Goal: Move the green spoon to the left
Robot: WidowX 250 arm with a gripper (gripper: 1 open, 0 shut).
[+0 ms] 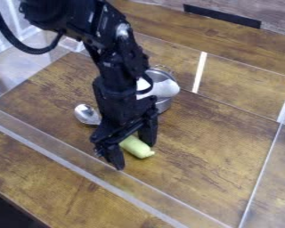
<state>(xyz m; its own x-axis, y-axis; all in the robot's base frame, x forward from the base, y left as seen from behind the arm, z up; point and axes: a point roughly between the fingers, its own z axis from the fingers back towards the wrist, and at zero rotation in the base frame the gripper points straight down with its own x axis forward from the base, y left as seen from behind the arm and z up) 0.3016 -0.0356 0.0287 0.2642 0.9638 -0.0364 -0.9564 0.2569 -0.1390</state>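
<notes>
Near the middle of the wooden table (216, 164), the green spoon (138, 147) lies with its handle between the parted fingers of my claw (128, 150); its silver end points toward the table's left edge, the metal bowl (164, 101) just behind.

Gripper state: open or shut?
Open. The black gripper's two fingers stand apart, with part of the green spoon handle visible between them.
</notes>
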